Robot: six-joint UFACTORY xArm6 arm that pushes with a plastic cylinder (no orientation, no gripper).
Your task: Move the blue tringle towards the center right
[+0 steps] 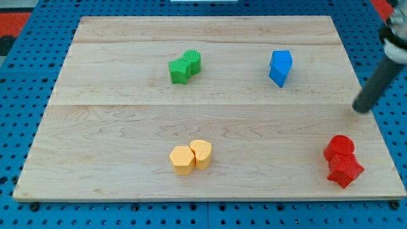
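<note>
The blue triangle-like block [280, 67] lies on the wooden board [127, 127] at the view's upper right of centre. My rod comes in from the view's top right, and my tip [360, 109] rests near the board's right edge, well to the right of and below the blue block, apart from it. No block touches the tip.
Two green blocks [185, 67] sit together at the upper middle. Two yellow blocks [191, 156] sit together at the lower middle. Two red blocks [342, 161] sit together at the lower right, below my tip. A blue pegboard [19, 95] surrounds the board.
</note>
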